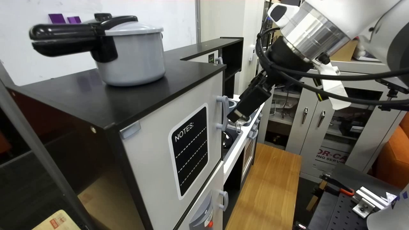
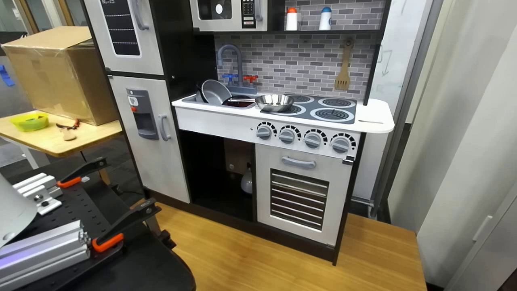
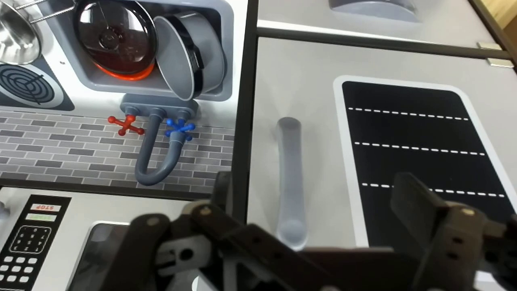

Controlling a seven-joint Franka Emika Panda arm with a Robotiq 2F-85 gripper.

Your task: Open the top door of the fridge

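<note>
The white top door [image 1: 150, 153] of the fridge [image 1: 188, 68] is shut, with the black NOTES panel on it. It also shows in an exterior view [image 2: 151, 52], cut off at the top, and in the wrist view [image 3: 313, 76]. Its light grey handle [image 1: 223, 113] stands at the door's edge near the sink, and runs lengthwise in the wrist view [image 3: 291, 178]. My gripper [image 3: 319, 198] is open and empty, its fingers on either side of the handle in the wrist view. In an exterior view the fingertips [image 1: 235, 117] are just off the handle, apparently apart from it.
A grey pot [image 1: 134, 54] with black handles stands on the fridge's black top. The lower door [image 2: 169, 178] is shut below. The sink with pans [image 3: 117, 36], a steel pan [image 2: 274, 104] and the microwave [image 2: 236, 24] are beside the fridge. A grey metal cabinet [image 1: 295, 137] stands behind.
</note>
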